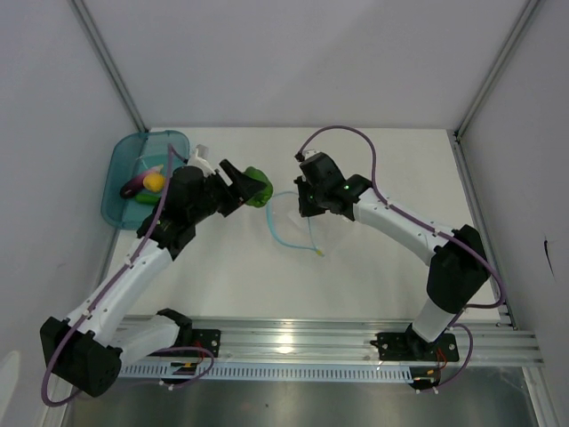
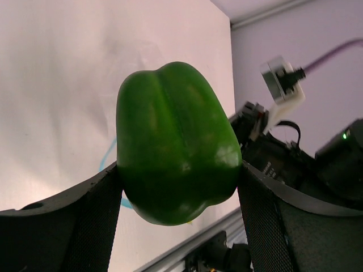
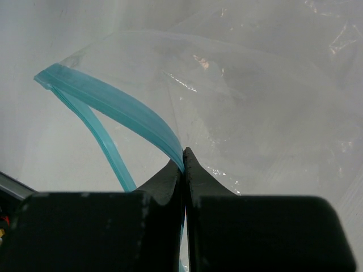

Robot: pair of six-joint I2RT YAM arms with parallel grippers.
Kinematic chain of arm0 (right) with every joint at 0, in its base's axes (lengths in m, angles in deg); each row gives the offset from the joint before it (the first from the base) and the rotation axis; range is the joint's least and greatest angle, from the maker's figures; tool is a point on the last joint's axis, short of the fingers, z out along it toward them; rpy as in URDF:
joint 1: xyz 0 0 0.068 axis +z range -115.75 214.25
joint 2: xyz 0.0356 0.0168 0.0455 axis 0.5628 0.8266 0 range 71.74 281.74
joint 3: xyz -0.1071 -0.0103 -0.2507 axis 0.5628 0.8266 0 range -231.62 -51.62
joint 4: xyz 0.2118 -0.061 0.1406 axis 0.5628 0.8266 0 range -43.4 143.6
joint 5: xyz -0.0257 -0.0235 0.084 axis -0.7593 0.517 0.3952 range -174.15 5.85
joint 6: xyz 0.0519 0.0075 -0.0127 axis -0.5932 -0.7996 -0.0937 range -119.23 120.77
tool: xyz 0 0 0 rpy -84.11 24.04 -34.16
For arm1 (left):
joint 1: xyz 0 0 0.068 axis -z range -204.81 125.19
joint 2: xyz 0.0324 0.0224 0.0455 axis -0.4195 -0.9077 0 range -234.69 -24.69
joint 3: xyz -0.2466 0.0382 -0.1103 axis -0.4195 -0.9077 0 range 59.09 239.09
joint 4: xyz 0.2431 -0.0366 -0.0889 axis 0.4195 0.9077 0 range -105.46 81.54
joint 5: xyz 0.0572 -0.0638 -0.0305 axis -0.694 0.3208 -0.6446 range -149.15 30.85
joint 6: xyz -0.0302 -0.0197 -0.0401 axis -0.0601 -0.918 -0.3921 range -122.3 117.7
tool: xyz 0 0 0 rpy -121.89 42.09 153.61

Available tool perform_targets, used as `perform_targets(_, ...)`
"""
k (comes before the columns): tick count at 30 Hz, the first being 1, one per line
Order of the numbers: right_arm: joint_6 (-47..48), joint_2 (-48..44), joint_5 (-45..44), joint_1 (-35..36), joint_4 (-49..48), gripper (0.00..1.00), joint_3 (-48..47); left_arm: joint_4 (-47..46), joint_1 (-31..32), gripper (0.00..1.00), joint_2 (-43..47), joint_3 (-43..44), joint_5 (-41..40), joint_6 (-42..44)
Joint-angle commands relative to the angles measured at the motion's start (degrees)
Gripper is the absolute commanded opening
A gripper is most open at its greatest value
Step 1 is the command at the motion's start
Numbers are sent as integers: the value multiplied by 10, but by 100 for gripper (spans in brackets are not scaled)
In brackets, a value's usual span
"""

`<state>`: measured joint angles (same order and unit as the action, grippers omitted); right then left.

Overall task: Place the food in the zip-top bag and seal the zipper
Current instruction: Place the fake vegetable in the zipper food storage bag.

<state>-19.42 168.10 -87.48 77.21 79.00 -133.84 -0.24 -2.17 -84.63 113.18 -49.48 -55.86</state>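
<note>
My left gripper (image 1: 247, 187) is shut on a green toy pepper (image 1: 258, 185), which fills the left wrist view (image 2: 176, 147) between the fingers (image 2: 85, 226). It holds the pepper just left of the clear zip-top bag (image 1: 293, 222). My right gripper (image 1: 307, 206) is shut on the bag's light blue zipper strip (image 3: 119, 107) and holds one side of the mouth up. The mouth stands open, its other strip lying lower (image 3: 108, 150). A small yellowish slider tab (image 1: 317, 254) lies at the strip's end. The eggplant (image 1: 133, 187), a yellow-orange fruit (image 1: 155, 181) and a green piece (image 1: 145, 199) lie in the tub.
A rigid translucent teal tub (image 1: 123, 169) stands at the far left by the side wall. A metal rail (image 1: 356, 342) runs along the near table edge. Enclosure walls close in left, right and back.
</note>
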Motion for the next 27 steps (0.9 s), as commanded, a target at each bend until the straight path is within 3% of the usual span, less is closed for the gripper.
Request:
perform_targets(1,-28,1,-1,1,2,0,-25,-37,41,1,11,-19,-7,-18)
perform_targets(8,-57,2,17,0,13,0,-49,-75,72,1,0,-69,2,-38)
perform_targets(19,-96,-15,96,-12,4,0,-66,-97,94,1,-37,-65,8,-34)
perform_targets(27,-103,-16,95,-18,10,0,-87,-99,106,3,-51,-77,-5,-34)
